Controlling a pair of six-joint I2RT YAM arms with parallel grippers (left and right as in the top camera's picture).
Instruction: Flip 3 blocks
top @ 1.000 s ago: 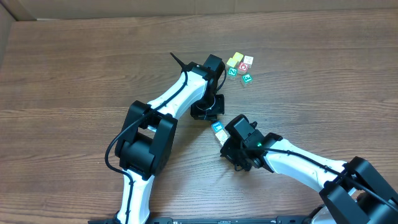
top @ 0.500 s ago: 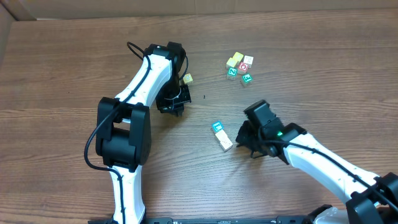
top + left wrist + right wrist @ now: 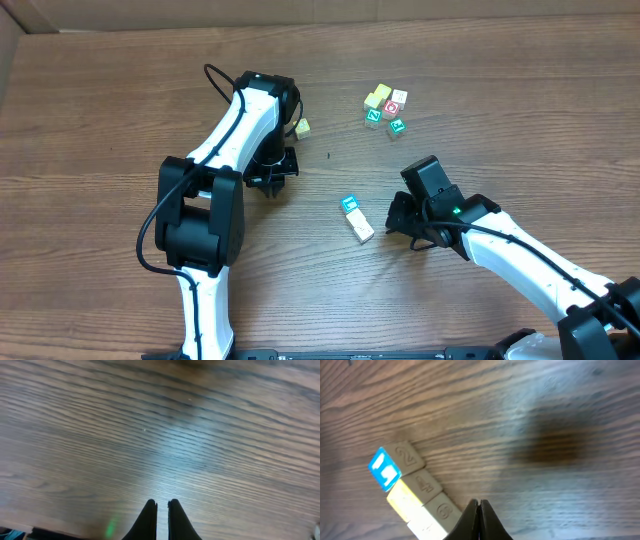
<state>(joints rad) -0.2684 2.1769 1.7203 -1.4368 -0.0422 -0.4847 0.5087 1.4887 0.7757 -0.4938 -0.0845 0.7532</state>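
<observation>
Both grippers closed and empty. Left gripper [image 3: 161,503]: fingers together bar a hairline gap, nothing between them, only bare table [image 3: 150,435] in front of them. It sits near a lone yellowish cube [image 3: 302,127], apart from it. Right gripper [image 3: 479,503]: fingers pressed shut, tips just beside the block row, probably not touching, though the wrist view crops that spot. The blocks lie mid-table in a short diagonal row: teal-faced block [image 3: 350,205] at the far end, yellow-and-cream block [image 3: 415,491] touching it, cream block [image 3: 442,512] nearest the right fingers. Overhead is too coarse to split the last two. The cluster of cubes [image 3: 385,108] with green and red faces sits well apart.
</observation>
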